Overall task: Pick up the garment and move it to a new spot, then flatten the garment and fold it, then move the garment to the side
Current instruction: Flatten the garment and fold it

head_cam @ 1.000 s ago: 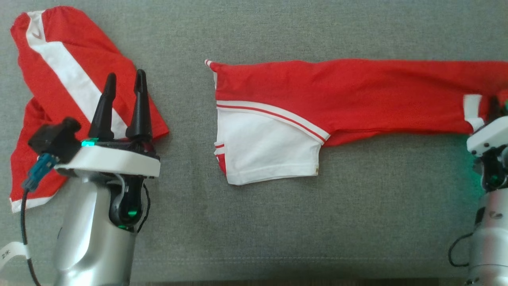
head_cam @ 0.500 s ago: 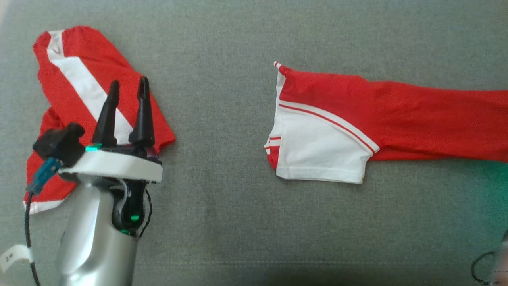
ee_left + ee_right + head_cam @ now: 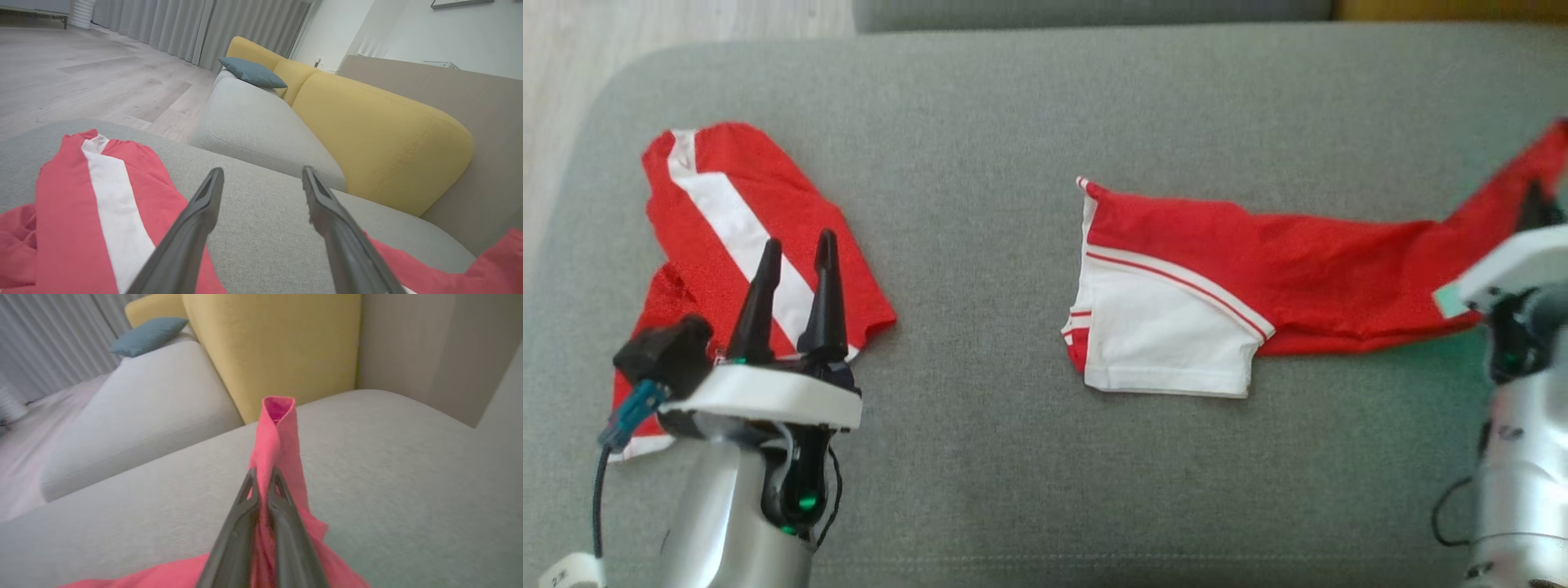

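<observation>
The right claw (image 3: 264,475) pinched the red-and-white garment (image 3: 1258,269) by one end, raised off the grey cushion (image 3: 980,474) where the rest lay, seemingly to drag it, while the left claw (image 3: 796,249) hung spread open over another red cloth (image 3: 719,180).

left gripper (image 3: 800,238): 2 long dark fingers held well apart, nothing between them, tips pointing up the head view; the left wrist view (image 3: 262,169) shows the same wide gap.
left wrist plate (image 3: 768,396): white, just behind the claw's base.
camera block (image 3: 662,355): black, to the claw's left, with a blue plug (image 3: 629,408) behind it.
left forearm (image 3: 727,523): silver, behind the claw, leaning slightly right.
right gripper (image 3: 264,470): 2 fingers pressed together on a fold of the red garment (image 3: 278,428), which stands up past the tips.
right wrist plate (image 3: 1515,261): white, tilted, behind the claw, blurred.
right forearm (image 3: 1515,490): silver, upright behind the claw.
</observation>
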